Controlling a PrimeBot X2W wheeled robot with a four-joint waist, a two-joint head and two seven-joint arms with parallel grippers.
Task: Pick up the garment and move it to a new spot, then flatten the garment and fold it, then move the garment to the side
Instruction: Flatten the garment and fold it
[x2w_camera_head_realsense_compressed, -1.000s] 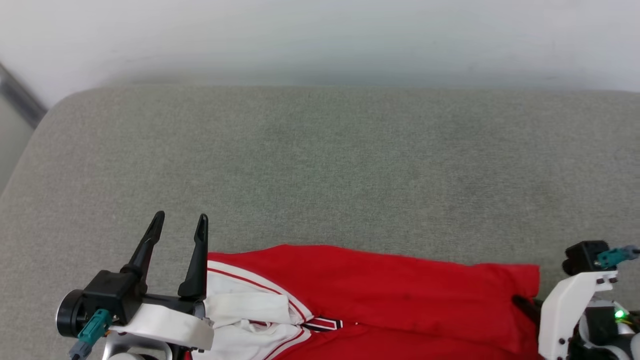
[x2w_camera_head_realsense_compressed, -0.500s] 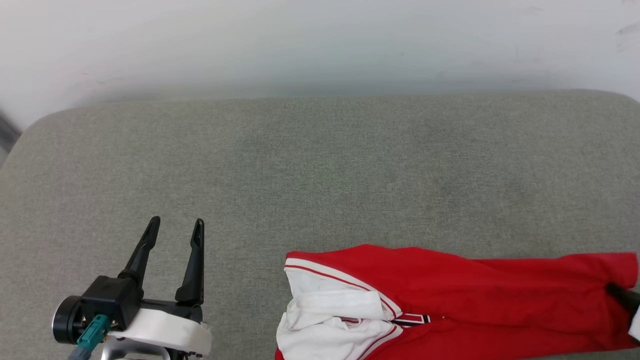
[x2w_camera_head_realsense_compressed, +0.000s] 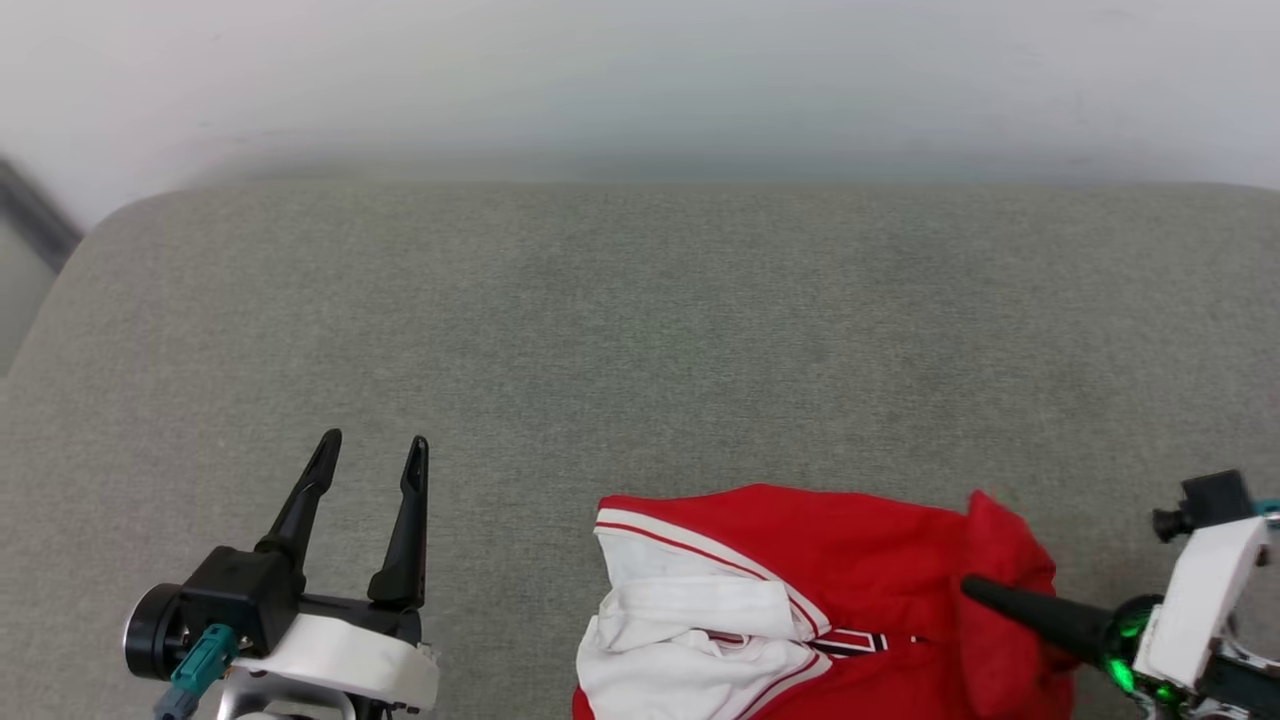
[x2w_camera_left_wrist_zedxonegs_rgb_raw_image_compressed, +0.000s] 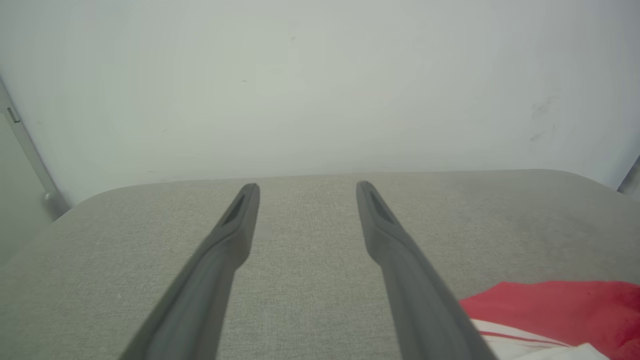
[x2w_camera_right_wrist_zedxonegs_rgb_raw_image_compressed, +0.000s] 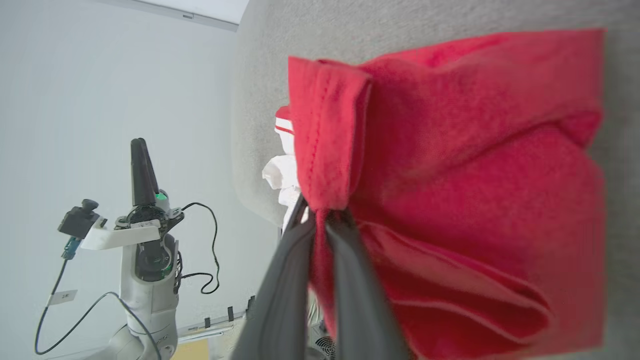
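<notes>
1. Right claw (x2w_camera_right_wrist_zedxonegs_rgb_raw_image_compressed: 320, 215) clamped on the red hem of the garment (x2w_camera_head_realsense_compressed: 850, 560), which lies bunched at the grey cushion's (x2w_camera_head_realsense_compressed: 640, 330) near edge.
2. Left claw (x2w_camera_head_realsense_compressed: 374, 442) apart, empty, well left of it.
3. I judge folding in hand; next, release the hem over the body.

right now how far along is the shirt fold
Done: the garment lies on the grey cushion. In hand: the right gripper pinches its red hem, bunched over the body, mid-fold. Remaining: finish folding, move it aside; the left gripper is open, off it.
</notes>
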